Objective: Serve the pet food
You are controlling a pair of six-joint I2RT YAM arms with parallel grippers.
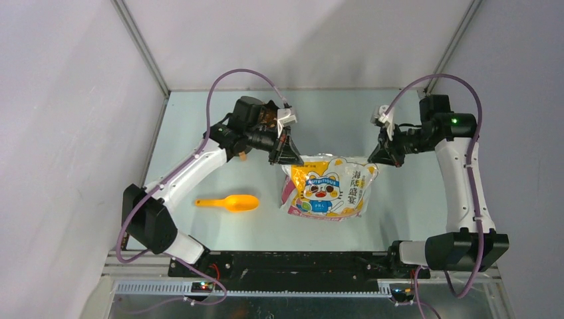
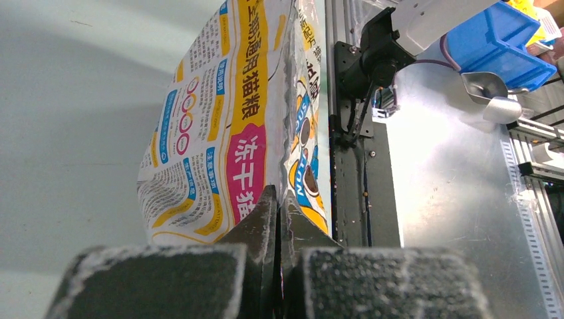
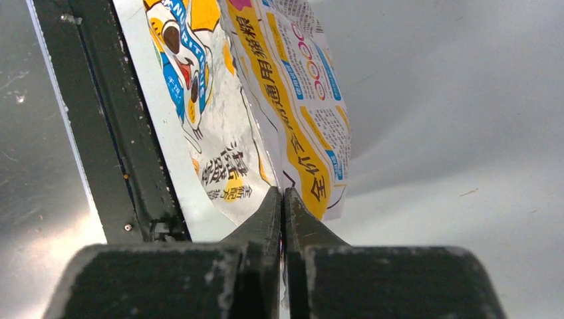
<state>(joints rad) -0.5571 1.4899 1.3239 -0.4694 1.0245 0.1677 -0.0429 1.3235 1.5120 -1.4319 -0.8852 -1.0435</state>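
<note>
white-yellow-pink printed cartoon-cat bag (image 1: pixel 329 189) mid-frame reading "NUTRITIOUS", left gripper (image 1: pixel 287 158) and right gripper (image 1: pixel 384 158) each clamped on an upper corner, orange plastic scoop (image 1: pixel 229 202) lying loose at left, kibble itself not visible

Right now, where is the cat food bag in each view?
Top external: cat food bag mid-frame, top corners pinched by left hand and right hand.
Left wrist: bag centre, above the shut hand.
Right wrist: bag upper centre, above the shut hand.
Shared landmark: black base rail, right of the bag in left wrist, left in right wrist.
</note>
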